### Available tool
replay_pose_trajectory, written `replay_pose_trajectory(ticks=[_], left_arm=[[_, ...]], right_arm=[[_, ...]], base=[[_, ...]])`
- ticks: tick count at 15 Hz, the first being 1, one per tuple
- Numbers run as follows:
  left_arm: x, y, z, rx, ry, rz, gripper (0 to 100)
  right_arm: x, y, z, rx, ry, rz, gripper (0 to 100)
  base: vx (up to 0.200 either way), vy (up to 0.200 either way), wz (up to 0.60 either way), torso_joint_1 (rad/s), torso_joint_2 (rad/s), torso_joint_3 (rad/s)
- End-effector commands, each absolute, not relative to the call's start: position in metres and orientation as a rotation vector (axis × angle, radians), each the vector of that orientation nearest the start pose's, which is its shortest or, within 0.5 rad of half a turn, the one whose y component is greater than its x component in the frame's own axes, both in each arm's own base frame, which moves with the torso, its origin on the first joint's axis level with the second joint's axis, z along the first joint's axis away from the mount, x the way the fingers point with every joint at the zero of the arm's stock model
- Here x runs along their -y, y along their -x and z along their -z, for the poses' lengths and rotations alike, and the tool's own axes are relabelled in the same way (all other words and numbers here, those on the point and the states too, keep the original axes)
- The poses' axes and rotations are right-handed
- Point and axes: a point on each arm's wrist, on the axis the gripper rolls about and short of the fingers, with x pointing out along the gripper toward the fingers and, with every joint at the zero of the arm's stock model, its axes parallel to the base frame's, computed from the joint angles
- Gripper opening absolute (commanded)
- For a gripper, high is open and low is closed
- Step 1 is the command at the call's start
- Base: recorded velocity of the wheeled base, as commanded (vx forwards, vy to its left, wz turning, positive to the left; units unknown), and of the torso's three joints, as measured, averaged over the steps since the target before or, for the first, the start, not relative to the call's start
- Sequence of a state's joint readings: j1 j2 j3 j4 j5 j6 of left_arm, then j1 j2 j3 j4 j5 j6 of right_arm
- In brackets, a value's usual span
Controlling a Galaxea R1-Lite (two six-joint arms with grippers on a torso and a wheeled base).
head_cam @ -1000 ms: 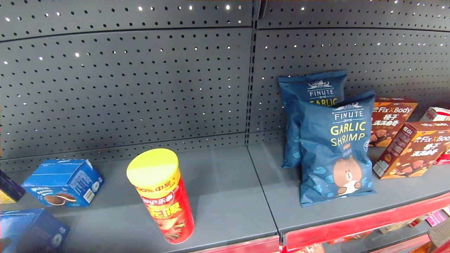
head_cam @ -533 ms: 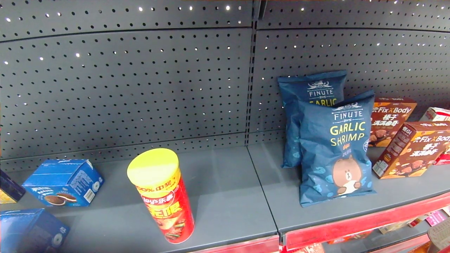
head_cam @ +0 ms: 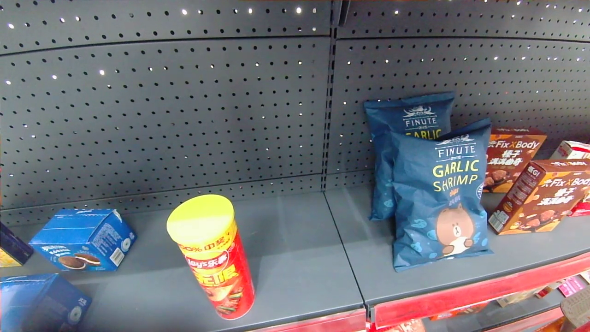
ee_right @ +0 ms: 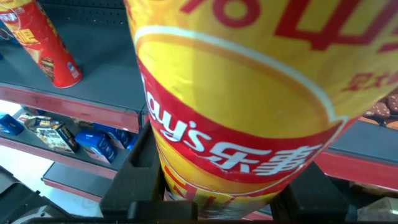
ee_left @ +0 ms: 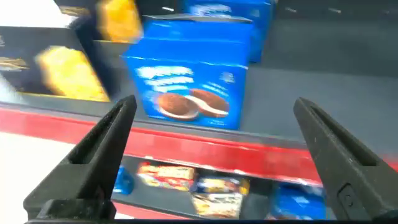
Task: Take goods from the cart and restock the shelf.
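Chip can [ee_right: 249,112] clamped in right hand [ee_right: 227,180], long axis upright, across the fingers; left hand [ee_left: 214,104] spread.

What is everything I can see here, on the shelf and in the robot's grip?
Standing chip can: one, red with yellow lid, upright near the front of the shelf, left of centre.
Held chip can: one, yellow and red, in the right end effector.
Shrimp chip bags: two, dark blue, upright, one behind the other, right of centre.
Cookie boxes: two, blue, left end.
Brown snack boxes: two, brown-orange, right of the bags.
Shelf: one, grey, red front rail, perforated back.
Left end effector: one, black, open, facing a cookie box.
Right end effector: one, black, shut on held chip can.
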State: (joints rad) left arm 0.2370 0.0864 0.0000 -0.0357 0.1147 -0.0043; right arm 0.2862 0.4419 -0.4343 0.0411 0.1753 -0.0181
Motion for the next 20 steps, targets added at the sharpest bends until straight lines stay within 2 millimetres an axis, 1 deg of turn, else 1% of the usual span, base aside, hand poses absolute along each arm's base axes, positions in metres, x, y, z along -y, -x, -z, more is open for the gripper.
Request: replay_pose_trajectory(ticks=[1, 4, 6, 8, 10, 11, 12, 13, 14, 15, 17, 20], left_arm=[[0.003, 0.016, -0.077, -0.089, 0.019, -0.287, 100], [0.003, 0.015, -0.077, -0.092, 0.022, -0.258, 100], [0.003, 0.015, -0.077, -0.092, 0.019, -0.258, 100], [0.003, 0.015, -0.077, -0.092, 0.021, -0.260, 100], [0.003, 0.015, -0.077, -0.090, 0.020, -0.260, 100], [0.003, 0.015, -0.077, -0.092, 0.021, -0.260, 100], [0.003, 0.015, -0.077, -0.092, 0.021, -0.260, 100], [0.003, 0.015, -0.077, -0.092, 0.021, -0.260, 100], [0.003, 0.015, -0.077, -0.092, 0.021, -0.260, 100], [0.003, 0.015, -0.077, -0.092, 0.021, -0.260, 100], [0.003, 0.015, -0.077, -0.092, 0.021, -0.260, 100], [0.003, 0.015, -0.077, -0.092, 0.021, -0.260, 100]], right_arm=[[-0.006, -0.005, -0.201, -0.043, 0.017, -0.476, 0], [-0.006, -0.005, -0.209, -0.025, 0.018, -0.490, 0], [-0.007, -0.006, -0.208, -0.029, 0.026, -0.513, 0], [-0.007, -0.007, -0.212, -0.020, 0.035, -0.539, 0], [-0.010, -0.017, -0.227, -0.029, 0.047, -0.525, 0], [-0.012, -0.022, -0.231, -0.041, 0.048, -0.519, 0], [-0.012, -0.022, -0.231, -0.041, 0.048, -0.519, 0], [-0.015, -0.034, -0.240, -0.068, 0.052, -0.466, 0], [-0.017, -0.039, -0.241, -0.083, 0.055, -0.470, 0], [-0.017, -0.039, -0.241, -0.084, 0.053, -0.473, 0], [-0.017, -0.037, -0.241, -0.080, 0.049, -0.486, 0], [-0.017, -0.037, -0.252, -0.047, 0.039, -0.493, 0]], base=[[0.000, 0.000, 0.00, 0.000, 0.00, 0.000], [0.000, 0.000, 0.00, 0.000, 0.00, 0.000], [0.000, 0.000, 0.00, 0.000, 0.00, 0.000], [0.000, 0.000, 0.00, 0.000, 0.00, 0.000], [0.000, 0.000, 0.00, 0.000, 0.00, 0.000], [0.000, 0.000, 0.00, 0.000, 0.00, 0.000], [0.000, 0.000, 0.00, 0.000, 0.00, 0.000], [0.000, 0.000, 0.00, 0.000, 0.00, 0.000], [0.000, 0.000, 0.00, 0.000, 0.00, 0.000], [0.000, 0.000, 0.00, 0.000, 0.00, 0.000], [0.000, 0.000, 0.60, -0.002, 0.00, 0.002], [0.000, 0.000, 0.60, -0.001, 0.00, 0.004]])
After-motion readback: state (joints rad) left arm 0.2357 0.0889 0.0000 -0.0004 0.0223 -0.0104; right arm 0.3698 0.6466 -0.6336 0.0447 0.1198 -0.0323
